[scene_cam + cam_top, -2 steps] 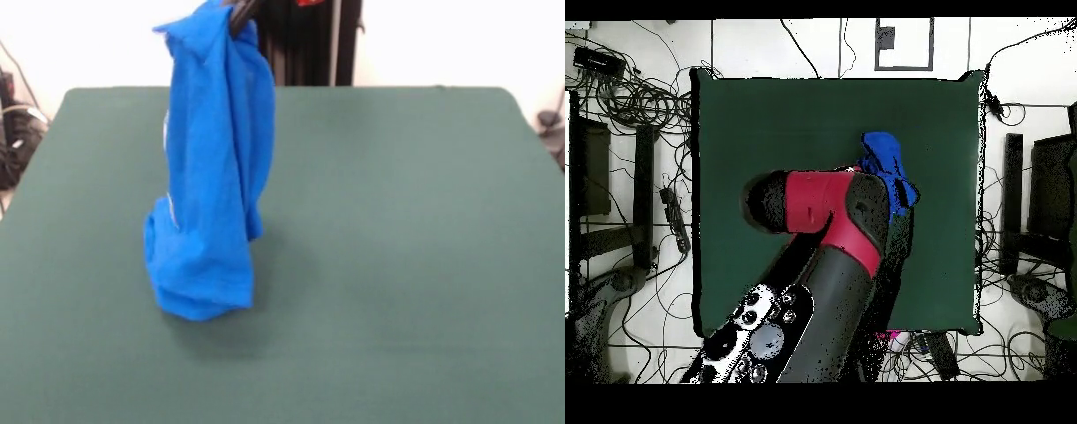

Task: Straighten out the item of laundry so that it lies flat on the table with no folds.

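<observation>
Nearest the front camera, the dark green desk (397,265) lies bare and wide. Further in, left of centre, the lower end of the blue T-shirt (207,194) rests bunched on the felt, and the rest of the cloth rises from it in a tall, narrow, folded column. At the top edge, the hand (240,12) shows only as a dark tip pressed into the shirt's highest bunch; it is clenched on the T-shirt, holding it up by that point.

By my judgement the task is far from done: the shirt hangs gathered on itself, with almost none of it flat. It has yet to be lowered and spread out, and the folds drawn out.

The front view gives the hanging shape, the vertical creases, a sliver of white print and the bottom touching the desk. The overhead view hides most of that beneath the red and black arm (830,215), showing only a small blue patch beside it, but it places the shirt towards one side of the desk, well inside the edges.
</observation>
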